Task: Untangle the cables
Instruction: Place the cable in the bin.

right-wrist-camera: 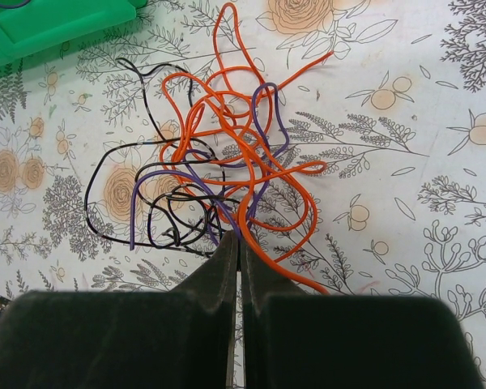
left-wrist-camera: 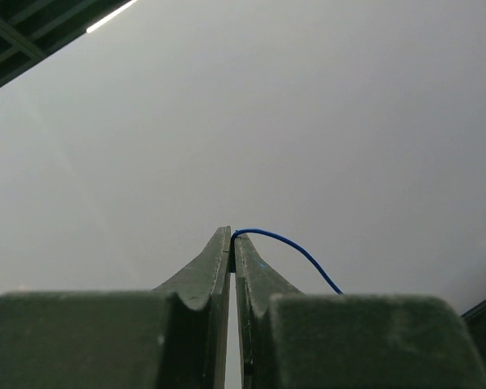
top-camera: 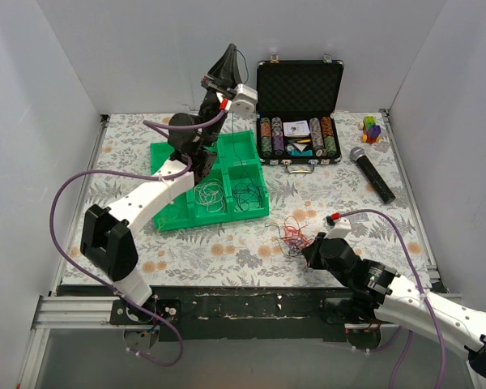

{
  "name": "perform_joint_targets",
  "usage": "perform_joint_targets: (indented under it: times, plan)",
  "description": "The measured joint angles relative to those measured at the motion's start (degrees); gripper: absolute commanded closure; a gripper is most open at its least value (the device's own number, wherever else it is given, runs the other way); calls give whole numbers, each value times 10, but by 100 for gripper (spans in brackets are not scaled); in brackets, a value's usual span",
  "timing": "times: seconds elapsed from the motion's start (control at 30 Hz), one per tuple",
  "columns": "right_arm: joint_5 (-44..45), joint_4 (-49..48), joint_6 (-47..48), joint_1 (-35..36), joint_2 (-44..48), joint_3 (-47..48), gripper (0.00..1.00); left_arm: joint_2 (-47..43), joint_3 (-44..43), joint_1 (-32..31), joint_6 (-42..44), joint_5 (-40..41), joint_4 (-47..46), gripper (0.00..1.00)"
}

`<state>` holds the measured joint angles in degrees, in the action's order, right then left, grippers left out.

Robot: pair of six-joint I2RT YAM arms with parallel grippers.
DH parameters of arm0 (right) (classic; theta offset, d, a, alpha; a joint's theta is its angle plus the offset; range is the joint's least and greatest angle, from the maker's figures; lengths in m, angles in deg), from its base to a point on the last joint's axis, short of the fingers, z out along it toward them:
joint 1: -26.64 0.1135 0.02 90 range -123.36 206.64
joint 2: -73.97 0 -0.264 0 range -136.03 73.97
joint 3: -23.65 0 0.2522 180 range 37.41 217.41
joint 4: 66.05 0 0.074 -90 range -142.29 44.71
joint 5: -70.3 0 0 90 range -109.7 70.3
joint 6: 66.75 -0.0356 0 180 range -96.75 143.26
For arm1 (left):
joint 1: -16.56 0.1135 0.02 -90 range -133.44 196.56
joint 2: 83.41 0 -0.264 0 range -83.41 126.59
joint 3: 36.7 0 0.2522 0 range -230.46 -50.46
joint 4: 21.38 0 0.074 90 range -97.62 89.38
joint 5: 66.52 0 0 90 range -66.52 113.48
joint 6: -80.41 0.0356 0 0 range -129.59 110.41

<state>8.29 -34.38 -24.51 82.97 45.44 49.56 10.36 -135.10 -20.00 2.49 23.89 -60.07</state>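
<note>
My left gripper (top-camera: 228, 53) is raised high above the green tray (top-camera: 167, 156), pointing up at the back wall. It is shut on the end of a thin blue cable (left-wrist-camera: 292, 247), which arcs off to the right of the fingertips. A tangle of orange, purple and black cables (right-wrist-camera: 227, 162) lies on the flowered cloth right of the tray (top-camera: 294, 237). My right gripper (right-wrist-camera: 236, 240) sits low at the tangle's near edge, shut, with a purple cable (right-wrist-camera: 196, 174) running into its tips. An orange cable (right-wrist-camera: 263, 243) passes beside the right finger.
The tray's compartments hold loose white cables (top-camera: 209, 194) and dark cables (top-camera: 248, 194). An open black case of poker chips (top-camera: 300, 134) stands at the back. A microphone (top-camera: 373, 174) and coloured blocks (top-camera: 372, 128) lie at the right.
</note>
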Motion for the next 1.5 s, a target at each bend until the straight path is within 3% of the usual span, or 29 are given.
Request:
perform_joint_targets:
  times: [0.27, 0.8, 1.27, 1.5]
  plan:
    - [0, 0, 0, 0, 1, 0, 99, 26, -13, 21, -15, 14, 5, 100]
    - [0, -3, 0, 0, -4, -8, 99, 38, -140, 25, -41, 11, 18, 100]
    - [0, -3, 0, 0, 2, -8, 99, 55, -104, 46, -43, 18, 18, 100]
    - [0, -3, -1, 0, 5, -8, 99, 33, -3, 49, -51, 12, 21, 100]
